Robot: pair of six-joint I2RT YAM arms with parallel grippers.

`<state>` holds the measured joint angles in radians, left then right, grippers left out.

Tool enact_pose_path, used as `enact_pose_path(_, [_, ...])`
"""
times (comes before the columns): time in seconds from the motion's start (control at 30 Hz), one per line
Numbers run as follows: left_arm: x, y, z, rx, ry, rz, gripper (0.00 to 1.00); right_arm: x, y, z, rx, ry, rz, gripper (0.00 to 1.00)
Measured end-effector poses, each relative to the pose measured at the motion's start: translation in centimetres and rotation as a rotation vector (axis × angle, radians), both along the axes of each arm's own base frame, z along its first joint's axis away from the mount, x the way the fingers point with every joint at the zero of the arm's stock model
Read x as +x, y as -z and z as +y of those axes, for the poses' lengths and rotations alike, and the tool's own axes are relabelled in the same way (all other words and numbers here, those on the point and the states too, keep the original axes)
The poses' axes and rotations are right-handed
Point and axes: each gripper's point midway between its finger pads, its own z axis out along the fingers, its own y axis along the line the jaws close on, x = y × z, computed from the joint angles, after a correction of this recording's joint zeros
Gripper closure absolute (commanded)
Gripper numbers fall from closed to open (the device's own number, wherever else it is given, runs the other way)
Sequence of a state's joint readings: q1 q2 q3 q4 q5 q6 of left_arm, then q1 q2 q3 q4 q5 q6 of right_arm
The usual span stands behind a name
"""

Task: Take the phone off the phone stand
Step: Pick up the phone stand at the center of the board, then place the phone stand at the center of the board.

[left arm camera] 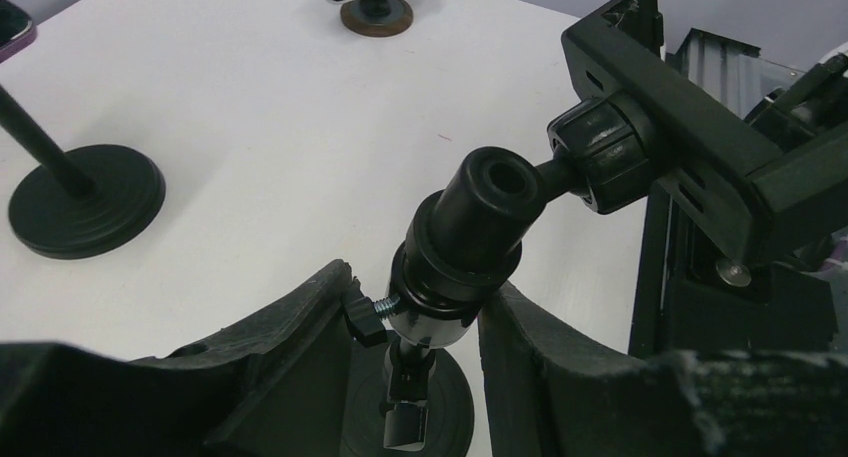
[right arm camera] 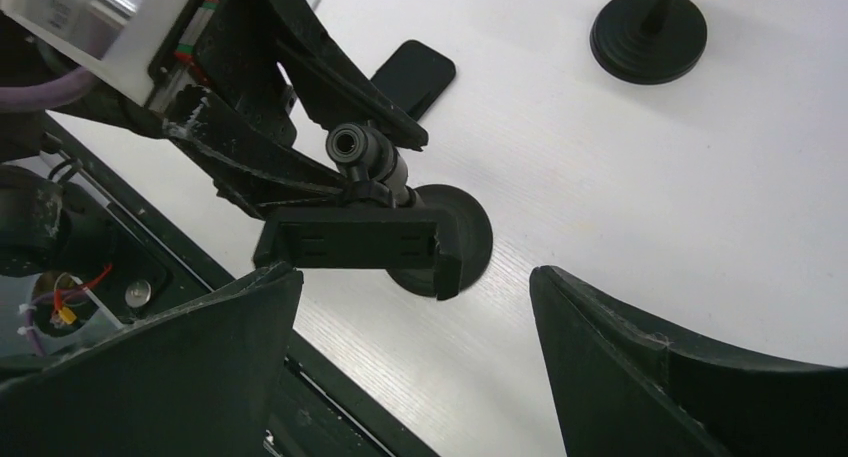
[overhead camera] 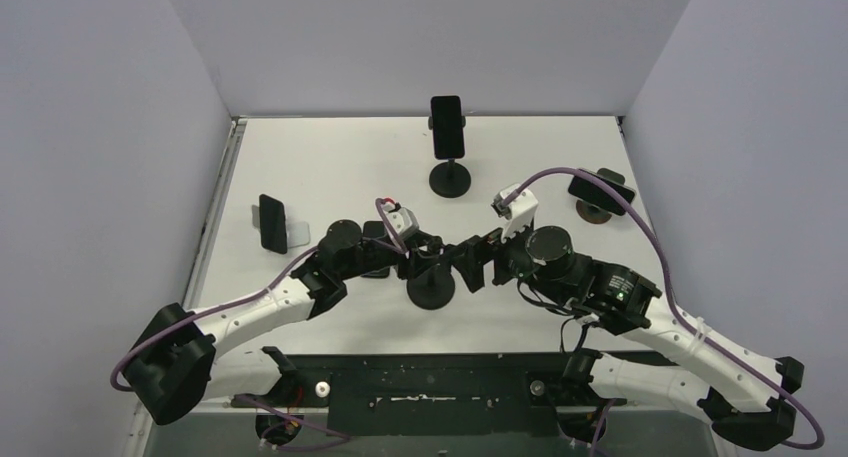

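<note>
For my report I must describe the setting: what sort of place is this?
Probably a robotics lab test cell. A white table is boxed in by bare grey walls, a left arm and a right arm are mounted at its near edge, and several phone stands are set out.

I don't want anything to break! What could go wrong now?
The left gripper squeezes the stand by its pole; a crooked pull might tip it. The open right gripper sits close to the holder and might bump it. The phone lying beside the stand could get knocked.
</note>
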<state>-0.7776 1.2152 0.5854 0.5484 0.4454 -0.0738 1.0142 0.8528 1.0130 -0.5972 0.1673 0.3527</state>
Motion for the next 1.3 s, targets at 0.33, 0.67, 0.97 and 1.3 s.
enact_pose_path(0.33, [6.8, -1.5, 5.1, -0.034, -0.365, 0.011, 1.0, -1.1, -5.8, -1.1, 0.16, -0.019, -0.094, 0.11])
enact_pose_path(0.67, [15.0, -7.0, 10.6, -0.147, -0.675, -0.077, 1.0, -1.2, -6.4, -1.3, 0.197, -0.019, -0.117, 0.11])
enact_pose_path(0.97, [19.5, -6.7, 10.8, -0.146, -0.735, -0.085, 1.0, -1.1, -5.0, -1.0, 0.194, -0.01, -0.088, 0.12])
enact_pose_path(1.3, [26.9, -3.6, 16.0, -0.119, -0.963, -0.061, 1.0, -1.1, -4.7, -1.4, 0.215, 0.024, -0.066, 0.12])
